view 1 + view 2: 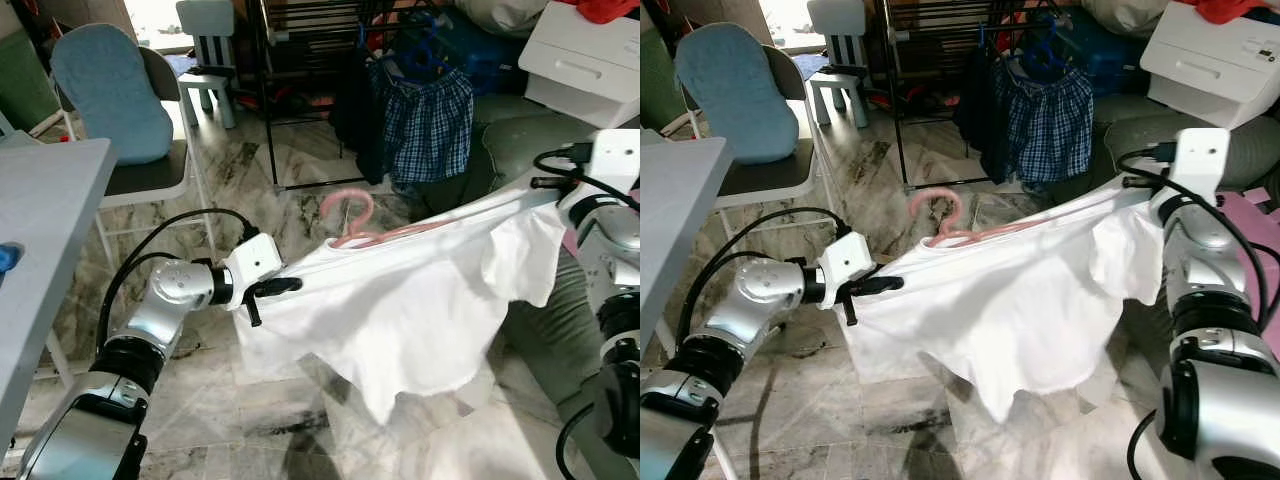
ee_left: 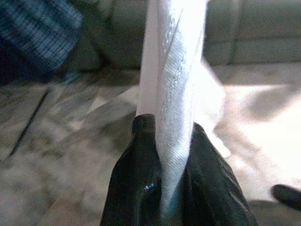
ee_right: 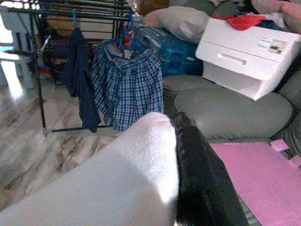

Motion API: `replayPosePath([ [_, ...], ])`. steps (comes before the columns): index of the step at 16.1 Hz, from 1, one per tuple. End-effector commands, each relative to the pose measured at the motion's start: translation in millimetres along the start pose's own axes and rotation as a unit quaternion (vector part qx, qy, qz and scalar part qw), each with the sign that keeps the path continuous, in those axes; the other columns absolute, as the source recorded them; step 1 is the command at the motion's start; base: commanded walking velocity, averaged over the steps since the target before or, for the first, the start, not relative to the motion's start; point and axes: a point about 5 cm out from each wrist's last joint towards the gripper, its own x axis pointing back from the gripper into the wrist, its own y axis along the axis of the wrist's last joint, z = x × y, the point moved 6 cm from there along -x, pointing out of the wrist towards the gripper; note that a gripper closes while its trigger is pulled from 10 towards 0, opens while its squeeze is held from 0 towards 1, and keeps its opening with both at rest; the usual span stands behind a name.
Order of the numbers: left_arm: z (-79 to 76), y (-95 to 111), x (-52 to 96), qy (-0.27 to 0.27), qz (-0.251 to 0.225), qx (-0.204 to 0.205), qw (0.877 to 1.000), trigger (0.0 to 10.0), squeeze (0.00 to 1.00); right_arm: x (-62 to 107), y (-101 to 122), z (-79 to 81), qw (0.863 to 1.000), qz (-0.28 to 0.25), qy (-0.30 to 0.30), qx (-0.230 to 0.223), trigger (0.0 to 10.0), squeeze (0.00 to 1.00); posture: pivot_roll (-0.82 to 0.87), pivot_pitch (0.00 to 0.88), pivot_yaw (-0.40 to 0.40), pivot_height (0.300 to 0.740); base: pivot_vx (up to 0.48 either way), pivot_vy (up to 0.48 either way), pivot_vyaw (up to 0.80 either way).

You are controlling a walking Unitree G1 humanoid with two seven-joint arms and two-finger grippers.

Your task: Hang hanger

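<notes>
Left eye view: a white shirt [image 1: 420, 300] on a pink hanger [image 1: 350, 222] is stretched mid-air between the left pincer [image 1: 275, 288] and right pincer [image 3: 188, 174], both pinching cloth; the hanger could be slipped off if tension is lost.

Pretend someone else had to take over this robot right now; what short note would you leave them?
Left gripper: fingers shut on one end of the white cloth garment.
Right gripper: holds the garment's other end, stretched above the marble floor.
Pink plastic hanger: sits in the garment, hook sticking up.
Black metal drying rack: ahead, with a blue checked garment hanging.
Left: carry the hanger over and hook it on the rack.
</notes>
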Motion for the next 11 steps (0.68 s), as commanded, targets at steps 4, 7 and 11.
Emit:
replayPosePath([
  [4, 5.6, -15.7, -10.3, 0.079, 0.027, 0.072, 0.994, 0.0, 0.0, -5.3, 26.1, 9.5, 0.999, -0.045, 0.004, 0.013, 0.0, 0.0, -0.2, 0.0, -0.001, 0.74, 0.0, 0.0, 0.0],
  [7, 0.2, -5.2, -35.3, 0.143, -0.001, 0.154, 0.978, 0.0, 0.0, -7.2, 23.0, 39.4, 0.998, -0.049, 0.034, 0.007, 0.0, 0.0, -0.2, 0.0, 0.002, 0.74, 0.0, 0.0, 0.0],
  [11, -9.4, 9.5, -58.1, 0.17, -0.01, 0.197, 0.965, 0.0, 0.0, -3.7, 11.5, 80.1, 0.995, -0.044, 0.085, -0.008, 0.0, 0.0, -0.19, 0.0, 0.009, 0.74, 0.0, 0.0, 0.0],
])
